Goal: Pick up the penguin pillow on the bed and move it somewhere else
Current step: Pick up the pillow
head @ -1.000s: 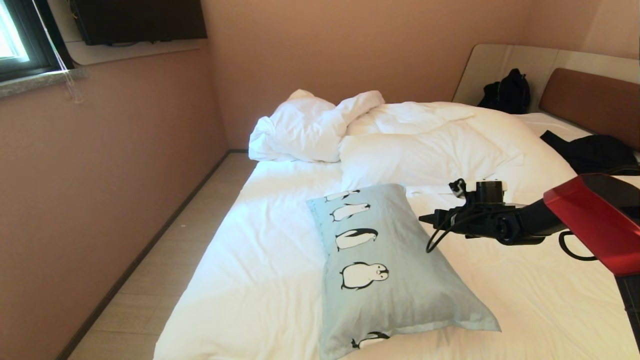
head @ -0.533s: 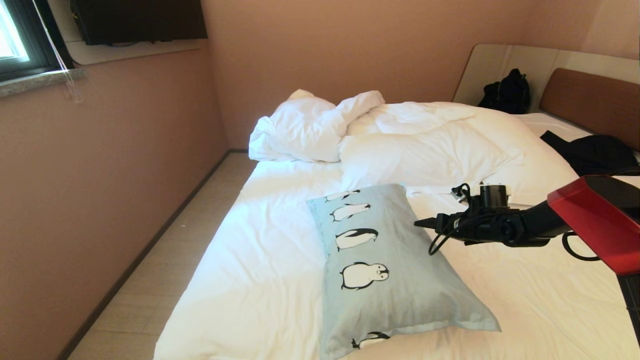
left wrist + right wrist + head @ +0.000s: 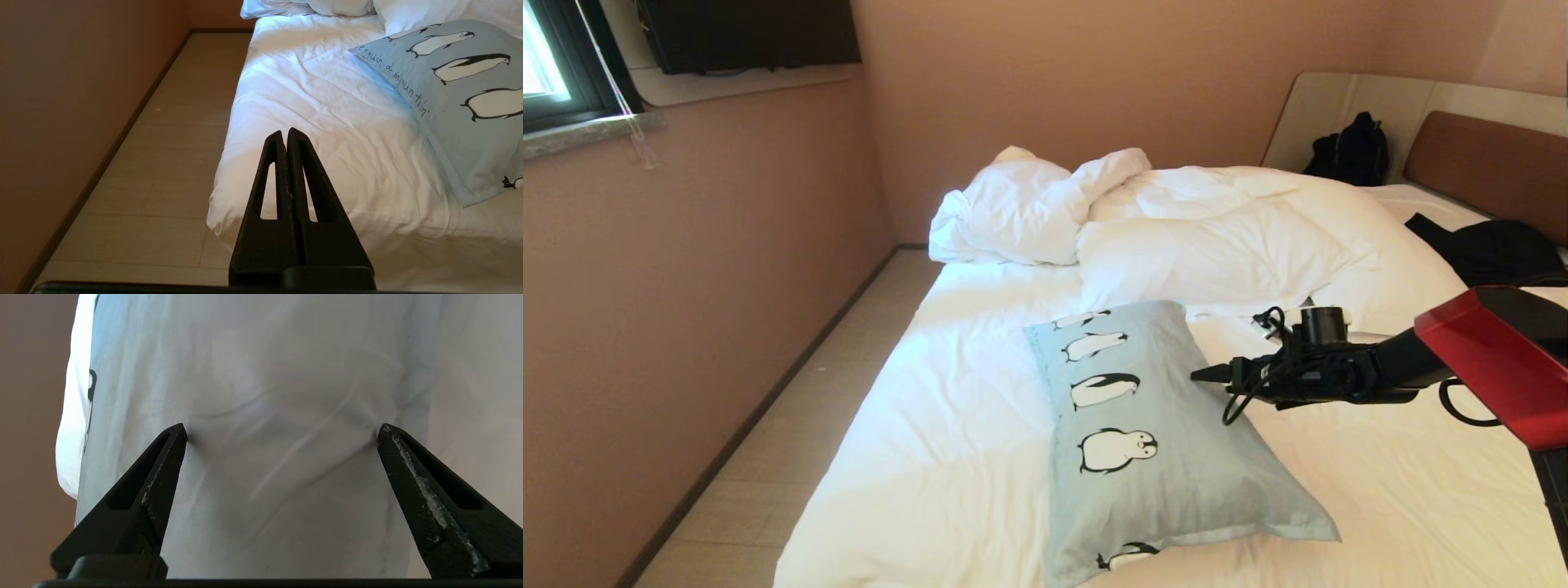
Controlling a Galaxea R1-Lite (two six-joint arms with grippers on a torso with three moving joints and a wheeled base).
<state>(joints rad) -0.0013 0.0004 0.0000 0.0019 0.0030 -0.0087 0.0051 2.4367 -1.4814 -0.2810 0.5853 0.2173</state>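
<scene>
Our right pincer [image 3: 1205, 375] has spread wide and edged left onto the right flank of the penguin pillow [image 3: 1152, 441], mid-bed [image 3: 947, 408]; both tips dent the fabric, so we seem ready to clench. Our left pincer [image 3: 284, 136] stays clenched, parked.

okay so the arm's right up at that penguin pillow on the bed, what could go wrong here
1. The right tool, jaws wide, presses into smooth taut fabric on the penguin pillow; closing may slip off without pinching a fold.
2. It meets the pillow's right edge, so a lift could let the pillow dangle and drag across the bed.
</scene>
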